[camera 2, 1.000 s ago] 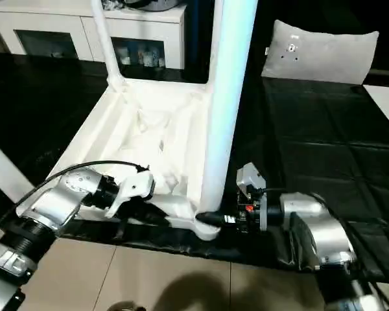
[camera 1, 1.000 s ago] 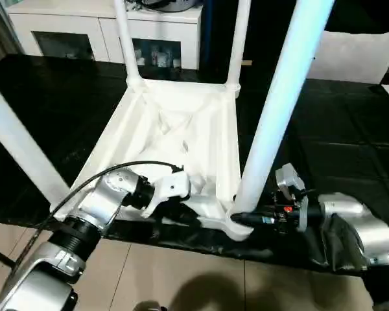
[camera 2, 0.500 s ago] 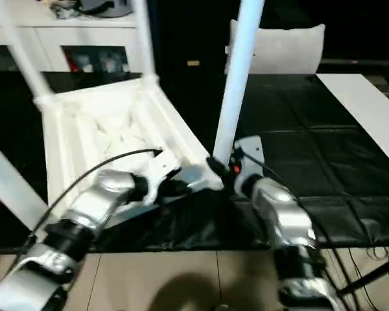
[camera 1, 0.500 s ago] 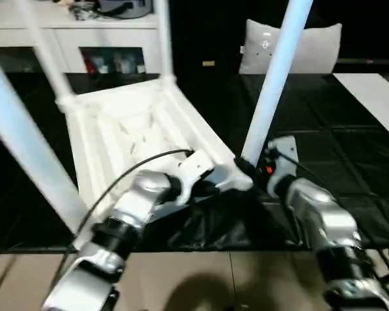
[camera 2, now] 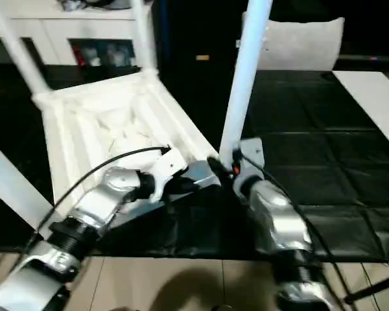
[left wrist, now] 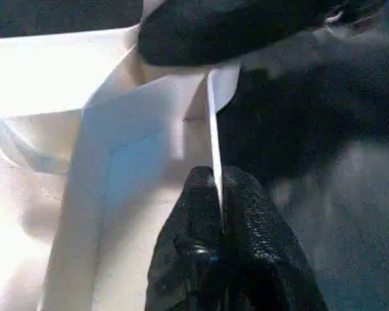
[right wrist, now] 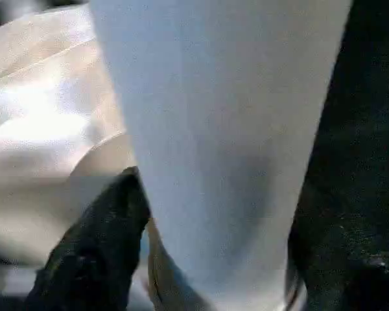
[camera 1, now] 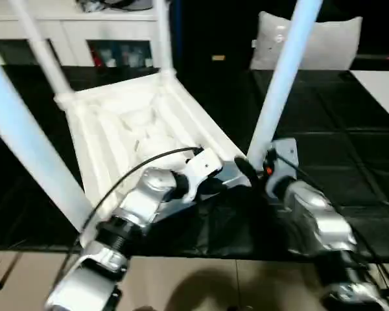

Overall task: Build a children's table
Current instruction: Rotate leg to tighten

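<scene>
The children's table (camera 1: pixel 117 123) lies upside down on the black cover, its ribbed underside up and its white legs standing in the corner sockets. At the near right corner, my left gripper (camera 1: pixel 222 184) is shut on the thin rim (left wrist: pixel 214 116), pinching it between both fingertips (left wrist: pixel 198 194). My right gripper (camera 1: pixel 246 170) sits at the foot of the near right leg (camera 1: pixel 282 78). It is open, with the leg (right wrist: pixel 214 97) between its fingers (right wrist: pixel 91 259). One right finger (left wrist: pixel 233 26) shows just beyond the rim in the left wrist view.
The near left leg (camera 1: pixel 26 142) and two far legs (camera 1: pixel 42 45) (camera 1: pixel 162 39) rise around my arms. A white cabinet (camera 1: pixel 71 39) stands behind, with a grey cushion (camera 1: pixel 330 42) and a white panel (camera 1: pixel 382 91) to the right. The cover ends just before the tan floor (camera 1: pixel 201 285).
The camera has moved and the whole picture has shifted. The table now sits turned against the cover's front edge. Both grippers stay at its near right corner, the left still pinching the rim.
</scene>
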`<state>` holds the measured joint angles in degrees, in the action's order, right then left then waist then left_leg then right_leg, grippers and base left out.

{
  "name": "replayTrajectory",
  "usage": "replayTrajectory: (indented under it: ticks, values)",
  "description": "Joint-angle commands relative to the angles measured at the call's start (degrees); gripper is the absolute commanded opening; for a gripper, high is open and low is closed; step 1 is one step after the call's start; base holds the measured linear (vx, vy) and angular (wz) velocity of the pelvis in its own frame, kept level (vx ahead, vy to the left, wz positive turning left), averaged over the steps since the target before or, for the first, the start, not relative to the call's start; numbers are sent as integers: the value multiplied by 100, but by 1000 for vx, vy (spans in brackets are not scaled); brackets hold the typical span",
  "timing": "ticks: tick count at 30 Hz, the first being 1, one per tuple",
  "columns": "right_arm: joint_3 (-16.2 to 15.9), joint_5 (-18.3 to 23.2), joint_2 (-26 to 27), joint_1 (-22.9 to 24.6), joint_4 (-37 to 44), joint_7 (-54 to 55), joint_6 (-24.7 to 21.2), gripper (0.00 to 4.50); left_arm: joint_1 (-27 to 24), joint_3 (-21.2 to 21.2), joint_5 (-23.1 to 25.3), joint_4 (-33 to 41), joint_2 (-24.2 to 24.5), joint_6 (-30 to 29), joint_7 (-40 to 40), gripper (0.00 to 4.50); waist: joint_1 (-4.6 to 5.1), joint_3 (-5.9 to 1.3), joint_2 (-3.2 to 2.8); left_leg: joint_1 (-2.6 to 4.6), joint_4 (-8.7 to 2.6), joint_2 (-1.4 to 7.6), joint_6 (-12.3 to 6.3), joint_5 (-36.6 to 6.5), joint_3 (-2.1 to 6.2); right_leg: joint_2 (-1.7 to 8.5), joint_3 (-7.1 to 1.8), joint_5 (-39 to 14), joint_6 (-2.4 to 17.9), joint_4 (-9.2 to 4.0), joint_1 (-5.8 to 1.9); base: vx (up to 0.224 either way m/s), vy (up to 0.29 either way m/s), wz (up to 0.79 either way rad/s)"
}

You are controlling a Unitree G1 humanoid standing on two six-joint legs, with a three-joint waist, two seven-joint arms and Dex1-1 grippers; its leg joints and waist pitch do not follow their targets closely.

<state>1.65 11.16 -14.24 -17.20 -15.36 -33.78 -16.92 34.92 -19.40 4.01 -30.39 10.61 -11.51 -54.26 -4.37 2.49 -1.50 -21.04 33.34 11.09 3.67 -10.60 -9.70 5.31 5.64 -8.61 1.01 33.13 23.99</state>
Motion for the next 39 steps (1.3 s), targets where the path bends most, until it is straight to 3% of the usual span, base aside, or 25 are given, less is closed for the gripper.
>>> replayTrajectory:
  ticks: [1,2,4,6,9,10,11,16,20,22,23,25,27,31,32,35,36,37,38,39]
  values:
    - [16,346,-255,248,562,-687,-83,384,69,-90,-143,88,164,663,-555,0,-42,-391,61,17,-323,170,-677,-797,1,300,-267,-1030,1133,-331,-417,0,0,0]
    - [16,346,-255,248,562,-687,-83,384,69,-90,-143,88,164,663,-555,0,-42,-391,61,17,-323,170,-677,-797,1,300,-267,-1030,1133,-331,-417,0,0,0]
    - [104,645,-731,678,1044,-1287,-304,402,53,-181,-193,10,433,1014,-1082,0,-103,-369,69,57,-351,197,-527,-1057,4,314,-278,-1431,1005,-357,-388,0,0,0]
    - [241,884,-1185,1081,1386,-1823,-425,421,113,-381,-114,-165,754,1529,-1633,0,-154,-354,76,77,-359,200,-521,-1187,5,303,-293,-1617,869,-405,-382,0,0,0]
    - [335,1058,-1409,1289,1528,-2045,-506,442,181,-345,-239,-324,813,1849,-1989,0,-182,-337,82,55,-381,185,-388,-1328,9,327,-279,-1984,801,-432,-380,0,0,0]
    - [357,1092,-1457,1334,1560,-2096,-530,442,200,-317,-286,-361,814,1902,-2079,0,-206,-335,84,93,-375,192,-350,-1401,-2,332,-282,-2127,770,-449,-352,0,0,0]
    - [421,1176,-1570,1458,1660,-2201,-591,442,269,-245,-387,-499,824,2090,-2309,0,-194,-329,95,85,-378,186,-350,-1398,-7,324,-281,-2162,768,-459,-354,0,0,0]
    - [640,1379,-1518,1754,2044,-2004,-496,442,548,-141,-253,-1216,874,3158,-2059,0,-244,-348,154,55,-368,187,-338,-1258,8,343,-273,-2132,645,-435,-363,0,0,0]
    - [674,1614,-1435,2040,2502,-1988,-631,442,587,77,-356,-1451,889,3513,-1947,0,-232,-355,171,22,-369,195,-362,-1150,18,353,-272,-2000,627,-410,-378,0,0,0]
    - [659,1646,-1401,2114,2615,-1963,-639,450,576,154,-403,-1490,931,3628,-1987,53,-223,-373,174,14,-361,197,-372,-1045,19,356,-274,-1841,669,-379,-381,0,0,0]
    - [654,1672,-1364,2147,2672,-1926,-639,450,573,237,-454,-1537,962,3655,-2008,53,-223,-368,187,7,-359,197,-384,-1014,17,355,-273,-1796,685,-379,-378,0,0,0]
    - [656,1643,-1282,2115,2697,-1773,-638,450,547,323,-528,-1547,1030,3649,-2071,67,-222,-359,185,8,-359,196,-371,-1003,11,360,-273,-1747,742,-369,-375,0,0,0]
    - [644,1655,-1223,2080,2738,-1644,-731,450,474,416,-687,-1476,1067,3617,-2177,89,-203,-325,185,19,-389,193,-283,-1179,13,362,-265,-2050,730,-394,-366,0,0,0]
    - [556,1881,-1119,2081,2923,-1505,-979,450,110,611,-1155,-904,1141,3356,-2274,111,-182,-294,187,74,-421,226,-154,-1518,27,385,-271,-2548,635,-452,-338,0,0,0]
    - [471,1854,-1066,2168,3046,-1458,-963,450,-85,758,-1344,-606,1134,3209,-2213,123,-181,-289,205,59,-425,234,-132,-1526,29,393,-285,-2519,631,-436,-346,0,0,0]
    - [377,1814,-924,2304,3317,-1249,-960,450,-618,1251,-1823,430,1018,2377,-1428,141,-185,-298,152,67,-428,249,-69,-1566,35,394,-291,-2408,673,-406,-345,0,0,0]
    - [377,1814,-924,2304,3317,-1249,-960,450,-618,1251,-1823,430,1018,2377,-1428,147,-161,-290,171,57,-438,252,-61,-1569,31,365,-292,-2256,731,-402,-338,0,0,0]
    - [279,1654,-804,2367,3469,-977,-951,450,-999,1543,-1994,1006,892,1840,-732,156,-159,-285,172,71,-437,243,-51,-1630,25,354,-286,-2318,712,-413,-331,0,0,0]
    - [139,1430,-755,2395,3536,-779,-955,450,-1290,1712,-2034,1372,786,1523,-255,156,-147,-272,92,68,-448,272,37,-1746,41,352,-290,-2296,758,-390,-332,0,0,0]
    - [81,1341,-739,2407,3553,-713,-955,450,-1396,1765,-2044,1491,750,1427,-101,174,-126,-250,124,63,-452,264,56,-1840,40,344,-277,-2413,732,-413,-328,0,0,0]
